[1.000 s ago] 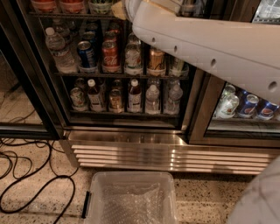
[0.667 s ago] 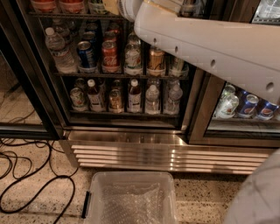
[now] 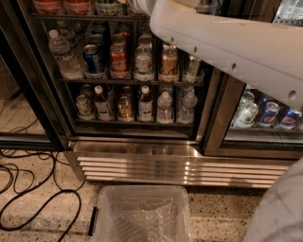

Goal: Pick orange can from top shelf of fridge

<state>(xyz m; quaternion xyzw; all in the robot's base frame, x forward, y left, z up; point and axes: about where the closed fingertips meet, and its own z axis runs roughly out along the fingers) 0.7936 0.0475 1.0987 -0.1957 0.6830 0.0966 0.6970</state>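
Speckled floor up front, with black cables snaking around on the left and a clear plastic bin sitting near, right in front of the fridge. So that's the ribbed steel base, and above it the glass doors and wire racks full of drinks.

The big white arm comes in from the right and runs diagonally up to the top middle, where it goes out of frame just above the top shelf. The gripper is past that top edge, up at the end of the arm, so honestly I can't tell if it's open, closed or holding anything.

The orange can is on the top shelf towards the left, and only its bottom bit with the shiny rim shows. Another can just left of it looks nearly the same colour, so I'm not totally sure which is which. Both stand upright, left of where the arm exits.

One rack down, from left to right: a water bottle, a blue can, a red cola can and a gold-bronze can, the last one partly under the arm. The rack below that has small bottles in a row. Behind the right door are some blue cans, low down under the arm.
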